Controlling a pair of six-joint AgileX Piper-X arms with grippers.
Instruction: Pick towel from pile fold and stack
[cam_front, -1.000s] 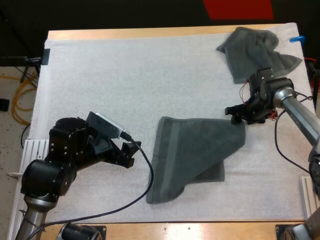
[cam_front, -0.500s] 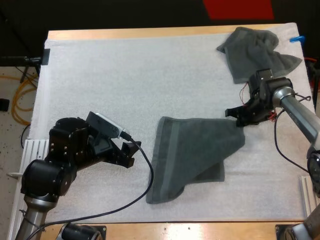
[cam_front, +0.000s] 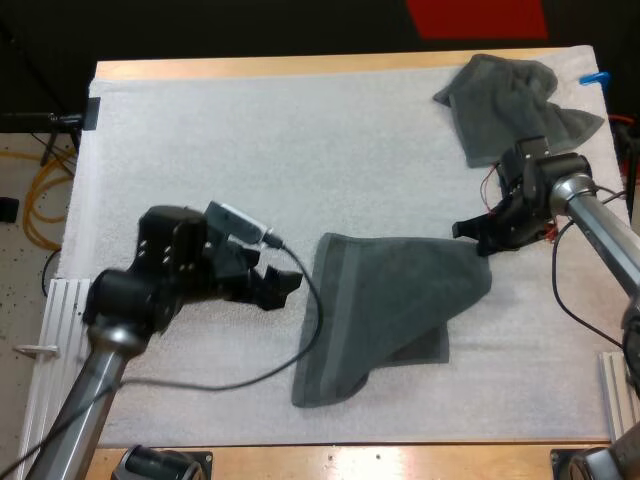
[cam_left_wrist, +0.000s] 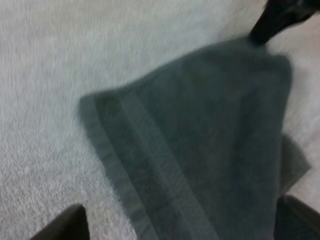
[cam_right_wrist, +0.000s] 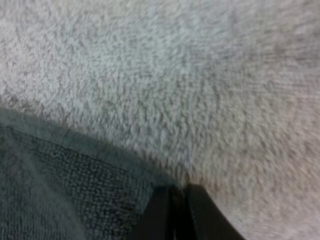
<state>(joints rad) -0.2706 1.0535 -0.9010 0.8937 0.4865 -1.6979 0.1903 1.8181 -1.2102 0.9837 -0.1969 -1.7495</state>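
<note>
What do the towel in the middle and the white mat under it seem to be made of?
Middle towel: likely cotton terry, matte dark grey-green, with a looped pile and a flat woven band along its edge. White mat: perhaps a soft foam or fleece sheet, matte. Its surface looks fuzzy and pebbled, which fits either.

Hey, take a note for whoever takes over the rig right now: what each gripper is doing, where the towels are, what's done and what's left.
Grippers: left gripper open, beside the spread towel at its left edge, touching nothing. The right gripper is shut on that towel's far right corner.
Towels: spread towel mid-mat in an uneven partial fold; crumpled towel at the far right corner of the white mat.
Done: one towel out of the pile and laid out.
Left: finish the fold, stack it, then do the crumpled towel.
</note>
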